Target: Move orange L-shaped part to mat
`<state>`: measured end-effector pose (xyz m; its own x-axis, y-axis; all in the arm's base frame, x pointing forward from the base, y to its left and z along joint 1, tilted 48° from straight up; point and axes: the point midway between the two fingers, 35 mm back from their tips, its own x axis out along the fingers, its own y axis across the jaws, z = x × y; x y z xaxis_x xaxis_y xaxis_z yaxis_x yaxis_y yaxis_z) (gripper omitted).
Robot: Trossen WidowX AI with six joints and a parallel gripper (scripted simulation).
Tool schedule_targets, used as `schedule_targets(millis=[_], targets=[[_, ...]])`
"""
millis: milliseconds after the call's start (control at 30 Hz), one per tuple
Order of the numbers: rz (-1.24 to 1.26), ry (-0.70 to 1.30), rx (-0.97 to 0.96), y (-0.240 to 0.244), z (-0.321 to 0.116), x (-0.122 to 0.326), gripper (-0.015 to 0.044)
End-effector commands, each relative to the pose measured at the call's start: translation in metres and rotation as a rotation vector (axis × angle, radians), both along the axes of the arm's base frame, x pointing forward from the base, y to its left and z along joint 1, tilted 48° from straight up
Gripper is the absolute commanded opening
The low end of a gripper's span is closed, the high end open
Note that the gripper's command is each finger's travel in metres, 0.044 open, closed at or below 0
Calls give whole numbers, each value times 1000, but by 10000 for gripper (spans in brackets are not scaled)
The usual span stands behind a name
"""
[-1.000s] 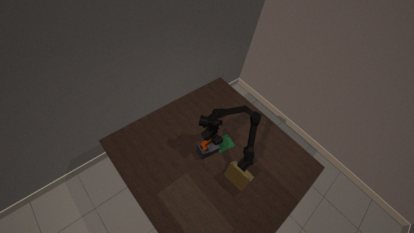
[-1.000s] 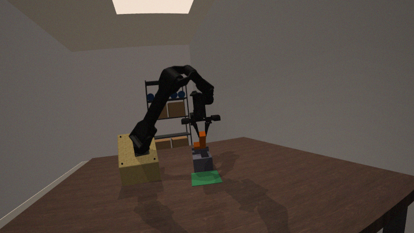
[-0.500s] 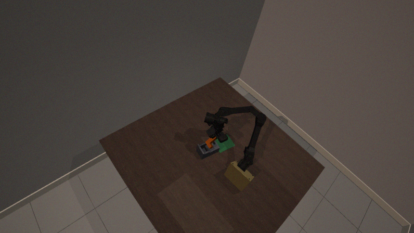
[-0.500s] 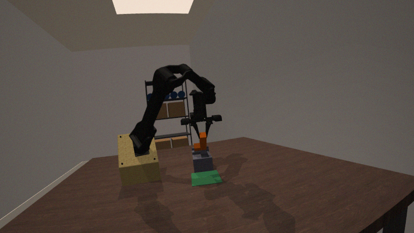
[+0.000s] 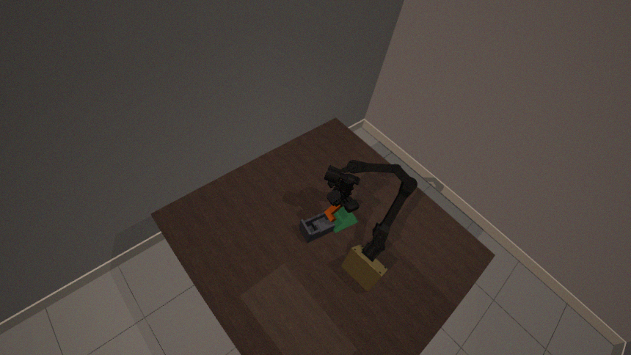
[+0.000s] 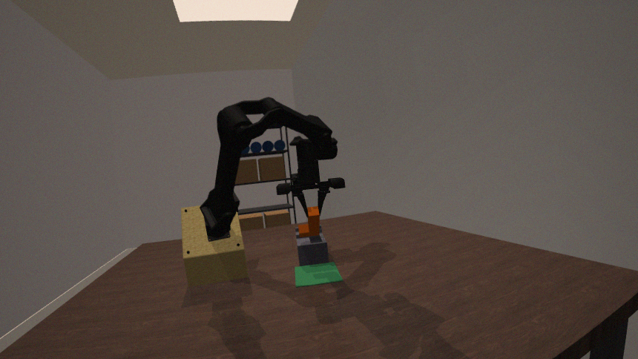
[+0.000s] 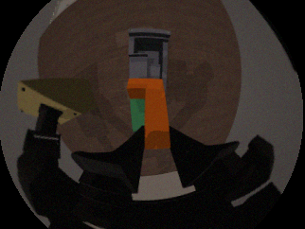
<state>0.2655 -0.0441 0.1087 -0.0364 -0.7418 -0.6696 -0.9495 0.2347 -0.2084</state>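
Observation:
The orange part [image 5: 330, 214] [image 6: 314, 225] [image 7: 156, 111] is out of the pocket and held in the air, tilted, with its L-shaped end lower and its other end up between my fingers. My gripper [image 5: 339, 205] [image 6: 314, 215] [image 7: 155, 129] is shut on that raised end. The grey tray [image 5: 321, 234] [image 6: 312, 253] [image 7: 149, 33] stands on the table with its pocket empty. The part hangs above the tray's mat-side end and the mat's edge. The green mat [image 5: 349, 220] [image 6: 305, 279] [image 7: 137, 114] lies flat beside the tray, partly hidden by the part in the wrist view.
The arm's yellowish base block [image 5: 362, 270] [image 6: 215, 268] [image 7: 35, 99] stands on the brown table [image 5: 247, 189] [image 6: 401, 268] to one side of the tray and mat. A shelf rack [image 6: 265, 180] with boxes stands behind the table.

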Motion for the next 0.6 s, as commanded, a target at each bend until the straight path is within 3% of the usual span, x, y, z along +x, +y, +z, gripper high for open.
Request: schedule_targets(millis=[0,567], targets=[[-1,2,-4,-12,13,-9,0],[-1,3,-5,-38,41,-28,0]])
